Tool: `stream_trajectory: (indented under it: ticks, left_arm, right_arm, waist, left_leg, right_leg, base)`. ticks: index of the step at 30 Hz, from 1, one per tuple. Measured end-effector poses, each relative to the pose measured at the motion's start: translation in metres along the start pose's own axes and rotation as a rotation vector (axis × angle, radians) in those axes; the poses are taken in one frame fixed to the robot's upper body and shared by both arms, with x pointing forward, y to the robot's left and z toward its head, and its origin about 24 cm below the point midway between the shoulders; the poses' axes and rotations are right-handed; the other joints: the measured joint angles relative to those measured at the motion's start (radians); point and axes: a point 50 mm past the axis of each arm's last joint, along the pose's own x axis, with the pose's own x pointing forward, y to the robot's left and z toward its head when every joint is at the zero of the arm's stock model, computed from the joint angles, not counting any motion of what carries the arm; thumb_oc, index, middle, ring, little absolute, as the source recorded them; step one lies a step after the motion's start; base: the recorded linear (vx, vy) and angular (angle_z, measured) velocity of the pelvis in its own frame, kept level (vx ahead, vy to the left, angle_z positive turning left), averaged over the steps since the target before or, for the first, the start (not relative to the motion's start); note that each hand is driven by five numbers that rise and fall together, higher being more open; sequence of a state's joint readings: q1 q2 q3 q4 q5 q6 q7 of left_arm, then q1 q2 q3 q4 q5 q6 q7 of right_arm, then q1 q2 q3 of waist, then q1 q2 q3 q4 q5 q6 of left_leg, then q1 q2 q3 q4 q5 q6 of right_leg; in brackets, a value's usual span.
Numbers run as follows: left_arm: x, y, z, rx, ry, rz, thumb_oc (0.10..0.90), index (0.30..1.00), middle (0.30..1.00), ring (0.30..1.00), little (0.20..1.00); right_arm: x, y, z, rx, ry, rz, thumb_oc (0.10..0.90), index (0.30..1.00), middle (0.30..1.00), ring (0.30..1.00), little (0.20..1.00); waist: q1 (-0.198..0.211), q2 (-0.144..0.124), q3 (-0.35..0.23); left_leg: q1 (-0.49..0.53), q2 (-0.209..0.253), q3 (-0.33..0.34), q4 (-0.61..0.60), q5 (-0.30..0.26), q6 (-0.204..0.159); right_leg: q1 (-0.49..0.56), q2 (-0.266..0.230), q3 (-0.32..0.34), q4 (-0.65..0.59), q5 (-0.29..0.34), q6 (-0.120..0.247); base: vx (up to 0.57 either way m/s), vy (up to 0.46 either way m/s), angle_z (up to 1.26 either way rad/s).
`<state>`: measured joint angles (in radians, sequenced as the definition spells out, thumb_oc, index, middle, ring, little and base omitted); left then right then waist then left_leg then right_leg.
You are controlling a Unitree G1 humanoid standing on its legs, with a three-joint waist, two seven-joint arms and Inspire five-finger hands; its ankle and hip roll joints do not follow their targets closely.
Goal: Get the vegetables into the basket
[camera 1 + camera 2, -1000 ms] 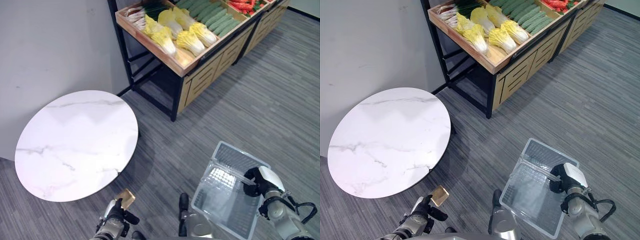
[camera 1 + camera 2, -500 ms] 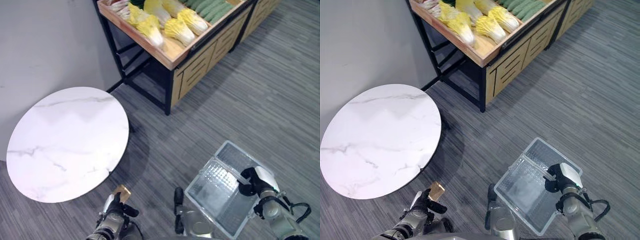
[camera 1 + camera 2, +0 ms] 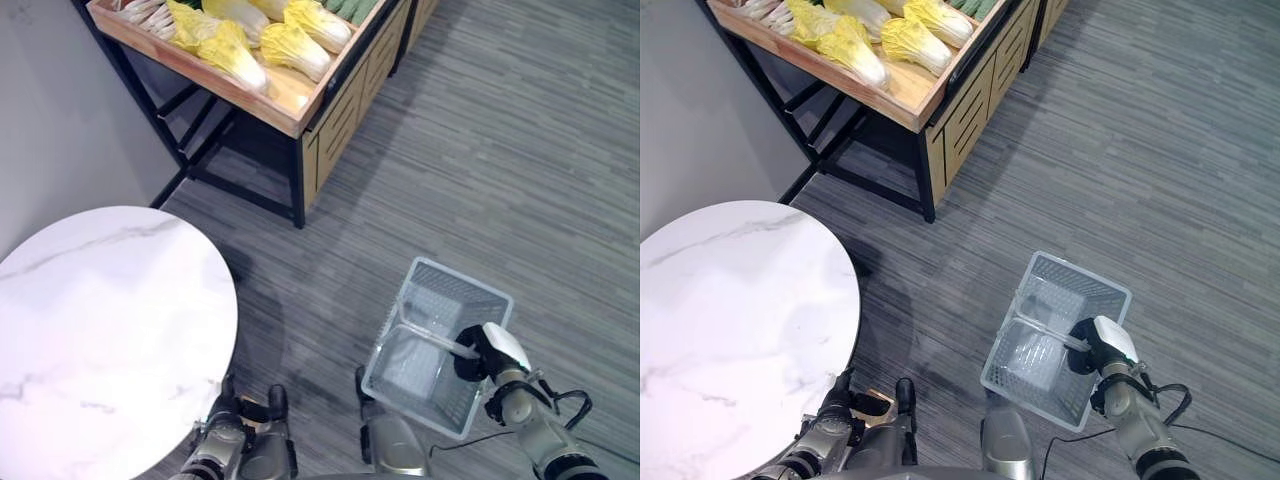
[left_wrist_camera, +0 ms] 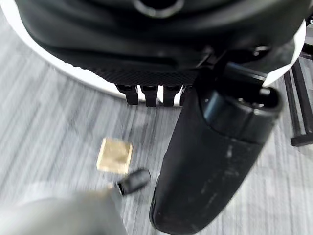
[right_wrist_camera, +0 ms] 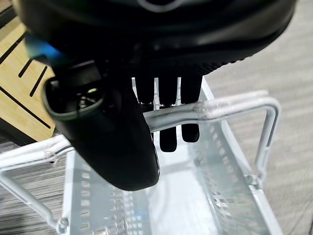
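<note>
At the lower right of the frame, the right hand stays curled round the handle of the empty basket. The cabbages have slid to the upper left; the left hand hangs relaxed and empty.

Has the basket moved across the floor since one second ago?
Yes. The whole view has shifted, so the camera moved; the basket, held by the right hand, has moved along with it.

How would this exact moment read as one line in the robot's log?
right hand: shut on basket handle | basket: empty | cabbages: on shelf | left hand: idle
</note>
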<state>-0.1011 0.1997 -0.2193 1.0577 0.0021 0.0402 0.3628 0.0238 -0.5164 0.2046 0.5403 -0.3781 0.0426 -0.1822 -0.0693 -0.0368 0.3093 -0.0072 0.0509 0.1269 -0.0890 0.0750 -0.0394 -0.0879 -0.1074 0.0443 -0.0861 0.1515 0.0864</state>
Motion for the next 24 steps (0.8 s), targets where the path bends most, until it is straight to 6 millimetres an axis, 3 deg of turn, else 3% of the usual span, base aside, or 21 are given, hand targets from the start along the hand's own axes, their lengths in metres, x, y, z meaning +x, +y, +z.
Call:
stream_trajectory:
  ticks: [5, 7, 9, 10, 11, 12, 13, 14, 16, 17, 18, 20, 21, 22, 23, 24]
  left_arm:
    - [0.003, 0.007, 0.007, -0.009, -0.019, 0.019, 0.900, 1.000, 1.000, 1.000, 1.000]
    - [0.006, 0.010, 0.018, -0.012, -0.044, 0.026, 0.900, 1.000, 1.000, 1.000, 1.000]
    - [0.007, 0.015, 0.018, 0.008, -0.049, 0.039, 0.900, 1.000, 1.000, 1.000, 1.000]
    - [0.009, 0.020, 0.019, 0.018, -0.052, 0.050, 0.900, 1.000, 1.000, 1.000, 1.000]
    - [0.010, 0.022, 0.020, 0.022, -0.056, 0.056, 0.900, 1.000, 1.000, 1.000, 1.000]
    - [0.010, 0.025, 0.015, 0.040, -0.041, 0.061, 0.900, 1.000, 1.000, 1.000, 1.000]
    - [0.011, 0.025, 0.020, 0.044, -0.041, 0.056, 0.900, 1.000, 1.000, 1.000, 1.000]
    - [0.011, 0.021, 0.024, 0.040, -0.064, 0.049, 0.900, 1.000, 1.000, 1.000, 1.000]
    - [0.011, 0.022, 0.031, 0.052, -0.093, 0.049, 0.900, 1.000, 1.000, 1.000, 1.000]
    - [0.011, 0.023, 0.031, 0.070, -0.092, 0.047, 0.900, 1.000, 1.000, 1.000, 1.000]
    - [0.012, 0.027, 0.024, 0.127, -0.075, 0.049, 0.900, 1.000, 1.000, 1.000, 1.000]
    - [0.013, 0.034, 0.018, 0.147, -0.060, 0.065, 0.900, 1.000, 1.000, 1.000, 1.000]
    - [0.014, 0.036, 0.019, 0.141, -0.061, 0.066, 0.900, 1.000, 1.000, 1.000, 1.000]
    - [0.013, 0.030, 0.019, 0.130, -0.059, 0.050, 0.900, 1.000, 1.000, 1.000, 1.000]
    - [0.010, 0.021, 0.018, 0.122, -0.053, 0.019, 0.900, 1.000, 1.000, 1.000, 1.000]
    - [0.007, 0.011, 0.015, 0.113, -0.046, -0.006, 0.900, 1.000, 1.000, 1.000, 1.000]
  right_arm:
    - [0.006, -0.005, 0.013, 0.014, -0.035, -0.020, 0.400, 0.300, 0.300, 0.300, 0.300]
    - [0.007, -0.004, 0.016, 0.023, -0.040, -0.020, 0.400, 0.300, 0.300, 0.300, 0.300]
    - [0.012, -0.003, 0.031, 0.051, -0.082, -0.026, 0.400, 0.300, 0.300, 0.300, 0.300]
    - [0.014, 0.000, 0.040, 0.069, -0.101, -0.022, 0.400, 0.300, 0.300, 0.300, 0.300]
    - [0.015, 0.002, 0.045, 0.079, -0.111, -0.022, 0.400, 0.300, 0.300, 0.300, 0.300]
    - [0.018, 0.004, 0.061, 0.078, -0.158, -0.013, 0.400, 0.300, 0.300, 0.300, 0.300]
    - [0.013, 0.009, 0.051, 0.073, -0.136, -0.002, 0.400, 0.300, 0.300, 0.300, 0.300]
    - [0.012, 0.013, 0.041, 0.061, -0.090, 0.014, 0.400, 0.300, 0.300, 0.300, 0.300]
    - [0.012, 0.015, 0.037, 0.051, -0.066, 0.026, 0.400, 0.300, 0.300, 0.300, 0.300]
    - [0.011, 0.016, 0.037, 0.050, -0.069, 0.028, 0.400, 0.300, 0.300, 0.300, 0.300]
    - [0.011, 0.017, 0.040, 0.046, -0.083, 0.032, 0.400, 0.300, 0.300, 0.300, 0.300]
    - [0.014, 0.015, 0.051, 0.034, -0.118, 0.031, 0.400, 0.300, 0.300, 0.300, 0.300]
    - [0.016, 0.013, 0.055, 0.029, -0.133, 0.024, 0.400, 0.300, 0.300, 0.300, 0.300]
    - [0.016, 0.007, 0.054, 0.019, -0.136, 0.012, 0.400, 0.300, 0.300, 0.300, 0.300]
    - [0.018, -0.001, 0.050, -0.005, -0.132, -0.003, 0.400, 0.300, 0.300, 0.300, 0.300]
    - [0.020, -0.008, 0.046, -0.027, -0.120, -0.018, 0.400, 0.300, 0.300, 0.300, 0.300]
  waist:
    - [-0.002, -0.005, 0.001]
    - [-0.021, -0.030, -0.004]
    - [-0.025, -0.059, -0.006]
    - [-0.029, -0.082, -0.004]
    - [-0.023, -0.090, -0.002]
    - [-0.009, -0.093, -0.003]
    - [-0.034, -0.085, -0.007]
    - [-0.007, -0.064, -0.016]
    - [0.021, -0.046, -0.019]
    - [0.030, -0.049, -0.022]
    - [0.043, -0.057, -0.030]
    - [0.066, -0.061, -0.034]
    - [0.072, -0.072, -0.039]
    - [0.071, -0.064, -0.045]
    - [0.069, -0.039, -0.058]
    - [0.081, -0.004, -0.076]
  left_leg:
    - [0.023, -0.009, 0.053, 0.000, -0.018, 0.006]
    - [0.028, -0.030, 0.078, -0.004, -0.040, 0.016]
    - [0.022, -0.023, 0.133, -0.004, -0.044, 0.014]
    - [0.022, -0.020, 0.193, 0.002, -0.040, 0.025]
    - [0.017, -0.017, 0.213, 0.011, -0.051, 0.027]
    - [0.000, 0.026, 0.228, 0.029, -0.072, 0.038]
    - [0.002, 0.042, 0.227, 0.025, -0.051, 0.063]
    - [0.017, 0.073, 0.251, 0.001, -0.035, 0.051]
    - [0.020, 0.121, 0.280, 0.007, -0.020, 0.028]
    - [0.024, 0.129, 0.293, 0.012, -0.015, 0.025]
    - [0.037, 0.133, 0.310, 0.017, -0.013, 0.019]
    - [0.028, 0.155, 0.347, 0.075, -0.012, 0.014]
    - [-0.026, 0.164, 0.358, 0.160, -0.042, 0.003]
    - [-0.031, 0.144, 0.349, 0.118, -0.049, 0.001]
    - [-0.025, 0.122, 0.348, 0.035, -0.040, 0.003]
    - [-0.021, 0.123, 0.332, -0.004, 0.033, 0.010]
  right_leg:
    - [-0.003, 0.000, 0.043, 0.000, 0.009, 0.013]
    - [-0.015, -0.006, 0.069, 0.000, 0.014, 0.025]
    - [-0.057, 0.003, 0.100, 0.000, 0.049, 0.072]
    - [-0.087, 0.021, 0.095, -0.001, 0.099, 0.096]
    - [-0.106, 0.038, 0.090, -0.001, 0.146, 0.103]
    - [-0.138, 0.065, 0.028, -0.001, 0.207, 0.096]
    - [-0.112, 0.043, -0.101, 0.006, 0.144, 0.095]
    - [-0.101, 0.031, -0.228, 0.044, 0.082, 0.066]
    - [-0.059, -0.015, -0.274, 0.098, 0.053, 0.085]
    - [-0.029, -0.041, -0.287, 0.106, 0.048, 0.080]
    - [0.026, -0.094, -0.319, 0.116, 0.088, 0.058]
    - [0.056, -0.073, -0.332, 0.057, 0.107, 0.057]
    - [0.062, -0.083, -0.324, 0.029, 0.107, 0.055]
    - [0.062, -0.087, -0.303, 0.015, 0.106, 0.055]
    - [0.061, -0.080, -0.289, 0.001, 0.106, 0.055]
    - [0.052, -0.054, -0.269, 0.000, 0.094, 0.059]
  base:
    - [-0.05, 0.172, -0.36]
    - [-0.09, 0.130, -0.42]
    - [-0.08, -0.035, -0.87]
    - [-0.10, -0.031, -1.10]
    - [-0.18, 0.026, -1.81]
    - [-0.11, 0.079, -1.01]
    - [-0.12, 0.097, -1.03]
    - [-0.05, 0.038, -0.20]
    - [-0.11, 0.021, -0.58]
    - [-0.18, 0.042, -0.55]
    - [-0.10, 0.029, -0.48]
    - [-0.11, 0.040, -0.64]
    - [-0.10, 0.034, -0.54]
    - [-0.08, 0.039, -0.38]
    - [-0.07, 0.005, -0.57]
    - [-0.11, -0.045, -0.78]
